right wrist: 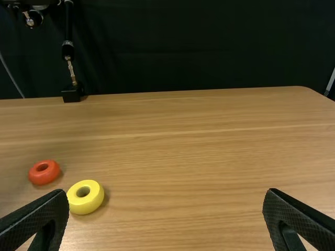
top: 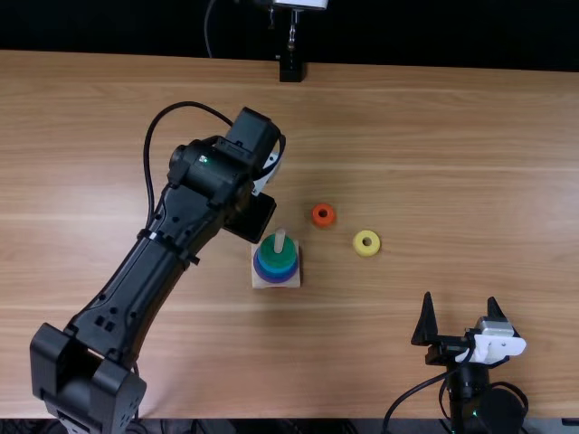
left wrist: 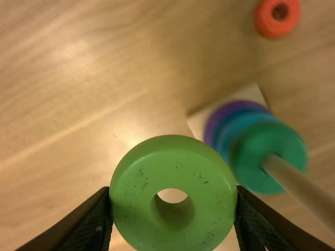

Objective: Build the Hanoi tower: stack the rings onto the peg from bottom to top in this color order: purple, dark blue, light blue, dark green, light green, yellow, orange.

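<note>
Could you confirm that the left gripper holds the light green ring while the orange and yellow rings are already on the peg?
Not quite: the orange ring and yellow ring lie on the table, as the top view shows. The rest is right.

The left arm (top: 149, 276) slants in from the tabletop's (top: 452, 145) near edge, left of the middle, toward the centre, where its wrist (top: 213, 172) bends down and the left tool (top: 251, 218) grips with parted fingers. Close to the near edge, right of the middle, the right tool (top: 460, 297) points toward the far edge, fingers spread wide.
</note>
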Controlling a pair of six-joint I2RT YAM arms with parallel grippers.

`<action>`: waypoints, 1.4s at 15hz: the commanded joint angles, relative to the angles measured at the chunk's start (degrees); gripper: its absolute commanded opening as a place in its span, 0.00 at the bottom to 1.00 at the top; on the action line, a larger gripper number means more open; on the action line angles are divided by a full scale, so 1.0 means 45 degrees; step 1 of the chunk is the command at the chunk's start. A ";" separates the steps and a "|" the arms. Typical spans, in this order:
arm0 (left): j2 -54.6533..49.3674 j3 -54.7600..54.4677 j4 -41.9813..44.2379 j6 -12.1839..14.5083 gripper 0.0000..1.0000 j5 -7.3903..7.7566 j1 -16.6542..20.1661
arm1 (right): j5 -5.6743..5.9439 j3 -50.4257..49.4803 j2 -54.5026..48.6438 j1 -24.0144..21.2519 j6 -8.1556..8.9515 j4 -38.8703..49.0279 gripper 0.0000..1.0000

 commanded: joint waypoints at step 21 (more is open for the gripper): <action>-0.0708 0.1892 -0.0785 -0.2450 0.00 0.0037 -0.2208 | -0.0005 -0.0161 -0.0158 -0.0125 0.0045 -0.0048 1.00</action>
